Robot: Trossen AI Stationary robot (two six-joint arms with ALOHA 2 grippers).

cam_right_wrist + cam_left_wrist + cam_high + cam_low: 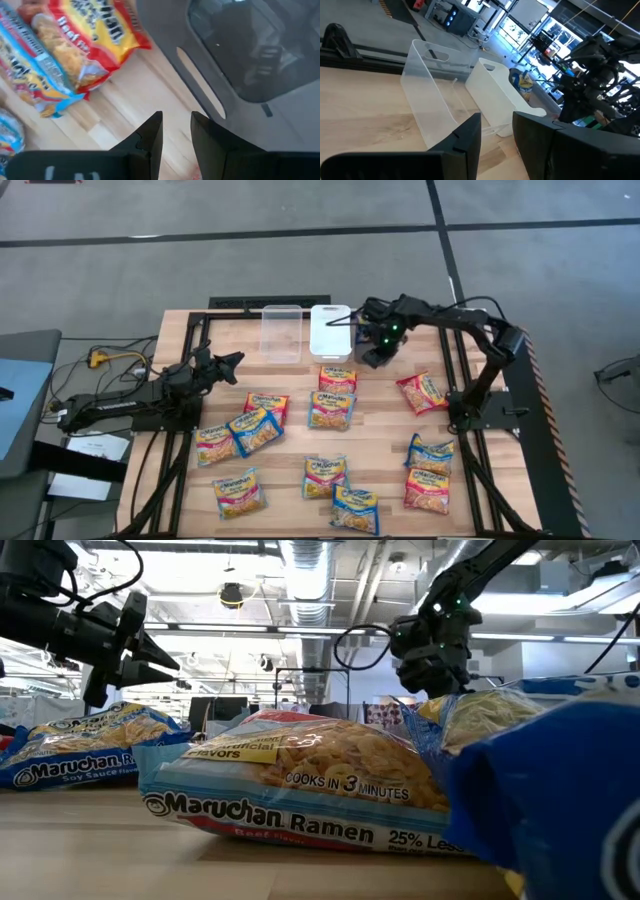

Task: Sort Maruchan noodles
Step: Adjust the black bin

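Observation:
Several Maruchan noodle packets lie flat on the wooden table, among them a red one [338,378], a blue one [332,410] and a red one at the right [422,392]. My right gripper [376,358] hangs above the table, pointing steeply down, just beside the white bin [330,330] and beyond the red packet [90,35]. It is open with nothing between its fingers [176,131]. My left gripper [234,363] waits level at the table's left, open and empty [497,135], facing the clear bin [427,90].
The clear bin [282,330] and the white bin stand side by side at the table's far edge. Packets cover the middle and near part of the table, one close to the low camera [300,780]. A black frame [190,330] runs around the table.

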